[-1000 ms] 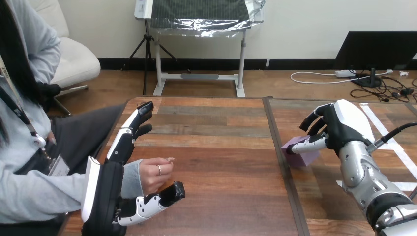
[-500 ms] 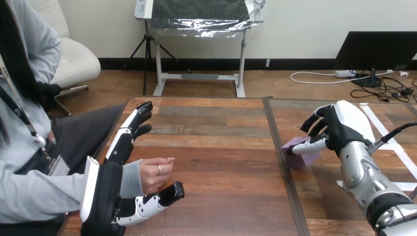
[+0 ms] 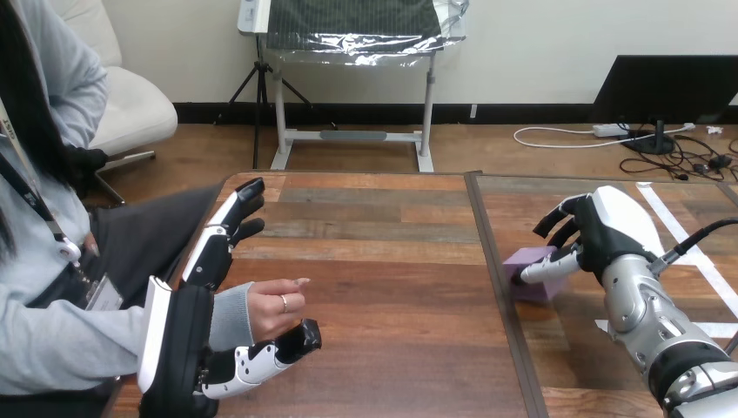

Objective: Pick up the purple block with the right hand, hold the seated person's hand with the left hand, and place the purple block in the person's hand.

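The left robot hand (image 3: 187,338) lies open alongside the person's hand (image 3: 274,306). The right robot hand (image 3: 600,233) touches the purple block (image 3: 522,290) on the desk (image 3: 383,279); whether it grips, I cannot tell.

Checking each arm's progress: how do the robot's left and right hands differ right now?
The left hand has straight fingers; the right hand has curled ones. The left hand flanks the person's hand, thumb on its near side; the right hand touches the purple block with its thumb, block resting on the table. Both are black with white shells.
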`<state>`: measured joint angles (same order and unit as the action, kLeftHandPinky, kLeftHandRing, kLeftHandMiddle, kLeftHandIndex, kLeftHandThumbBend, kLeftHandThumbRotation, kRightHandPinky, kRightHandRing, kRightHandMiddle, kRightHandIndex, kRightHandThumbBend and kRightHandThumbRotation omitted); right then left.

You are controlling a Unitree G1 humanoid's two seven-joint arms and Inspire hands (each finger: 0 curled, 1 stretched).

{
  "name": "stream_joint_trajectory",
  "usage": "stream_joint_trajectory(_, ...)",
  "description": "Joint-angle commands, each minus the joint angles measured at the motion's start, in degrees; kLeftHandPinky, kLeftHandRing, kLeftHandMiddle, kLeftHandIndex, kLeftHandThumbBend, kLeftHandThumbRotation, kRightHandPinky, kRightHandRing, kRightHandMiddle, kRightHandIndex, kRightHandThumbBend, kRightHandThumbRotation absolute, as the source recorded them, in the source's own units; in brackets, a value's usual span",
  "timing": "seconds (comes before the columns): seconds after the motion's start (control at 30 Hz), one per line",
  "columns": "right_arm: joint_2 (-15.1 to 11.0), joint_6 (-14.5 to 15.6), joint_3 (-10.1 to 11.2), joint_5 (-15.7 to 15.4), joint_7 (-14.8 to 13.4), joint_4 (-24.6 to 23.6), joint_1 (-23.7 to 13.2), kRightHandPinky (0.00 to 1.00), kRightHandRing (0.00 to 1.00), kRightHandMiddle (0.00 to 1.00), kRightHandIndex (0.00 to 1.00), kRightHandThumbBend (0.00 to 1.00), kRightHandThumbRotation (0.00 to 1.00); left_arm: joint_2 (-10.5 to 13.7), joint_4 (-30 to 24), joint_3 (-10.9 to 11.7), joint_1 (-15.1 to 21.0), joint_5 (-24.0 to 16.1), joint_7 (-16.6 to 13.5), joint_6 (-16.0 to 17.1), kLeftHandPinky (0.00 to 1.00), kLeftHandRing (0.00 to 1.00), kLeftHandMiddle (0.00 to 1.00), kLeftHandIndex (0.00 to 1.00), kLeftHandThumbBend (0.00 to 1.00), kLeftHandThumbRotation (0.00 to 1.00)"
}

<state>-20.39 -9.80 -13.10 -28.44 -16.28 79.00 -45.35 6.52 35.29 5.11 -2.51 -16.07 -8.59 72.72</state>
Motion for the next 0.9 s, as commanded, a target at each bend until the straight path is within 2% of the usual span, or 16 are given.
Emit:
stream_joint_trajectory(0.0,-0.09,0.80,-0.95,-0.71,0.75,-1.39,-3.10,0.44,0.53,0.59,0.66,0.94,0.13,0.92,-1.17,-0.80,3.06,1.12,0.53,1.15,0.82,0.89,0.90,0.88,1.00,0.66)
stream_joint_trajectory(0.1,-0.09,0.47,-0.65,-0.32,1.17,-1.70,-3.03,0.45,0.54,0.61,0.69,0.95,0.16,0.70,-1.52,-0.73,2.86,1.31,0.67,0.67,0.82,0.89,0.90,0.88,1.00,0.67)
stream_joint_trajectory(0.23,0.05,2.00,-0.65,-0.23,2.59,-1.50,-3.25,0.48,0.58,0.64,0.72,0.95,0.19,0.86,-1.73,-0.72,2.80,1.44,1.00,0.59,0.83,0.90,0.91,0.88,1.00,0.66)
stream_joint_trajectory(0.33,0.07,2.72,-0.97,-0.52,3.06,-1.50,-3.36,0.45,0.55,0.62,0.74,0.95,0.22,0.75,-1.86,-0.62,2.71,1.55,1.09,0.42,0.82,0.89,0.90,0.88,1.00,0.67)
stream_joint_trajectory(0.4,0.03,2.89,-1.31,-0.86,3.06,-1.50,-3.35,0.35,0.41,0.48,0.76,0.96,0.25,0.76,-1.69,-0.75,2.74,1.91,1.28,0.55,0.82,0.89,0.90,0.88,1.00,0.66)
stream_joint_trajectory(0.43,0.01,2.75,-1.30,-0.84,3.12,-1.55,-3.28,0.32,0.38,0.45,0.77,0.97,0.26,0.78,-1.77,-0.77,2.71,1.96,1.36,0.53,0.83,0.90,0.90,0.88,1.00,0.66)
stream_joint_trajectory(0.63,0.12,2.90,-1.01,-0.68,3.74,-1.73,-3.22,0.23,0.30,0.39,0.79,0.98,0.29,0.83,-2.01,-0.59,2.50,2.24,1.72,0.58,0.83,0.90,0.90,0.88,1.00,0.67)
stream_joint_trajectory(0.73,0.05,2.73,-1.12,-0.89,3.23,-1.67,-2.97,0.25,0.33,0.40,0.79,0.99,0.30,0.83,-1.96,-0.59,2.53,2.40,1.89,0.75,0.83,0.90,0.91,0.88,1.00,0.67)
stream_joint_trajectory(0.83,-0.05,2.99,-1.01,-0.86,3.62,-1.40,-2.81,0.33,0.42,0.47,0.81,1.00,0.32,0.91,-1.76,-0.71,2.59,2.80,2.19,0.88,0.83,0.90,0.91,0.88,1.00,0.67)
stream_joint_trajectory(0.87,-0.03,3.04,-1.00,-0.84,3.69,-1.42,-2.82,0.33,0.41,0.46,0.81,1.00,0.32,0.98,-1.83,-0.83,2.55,3.02,2.39,0.74,0.83,0.90,0.91,0.88,1.00,0.67)
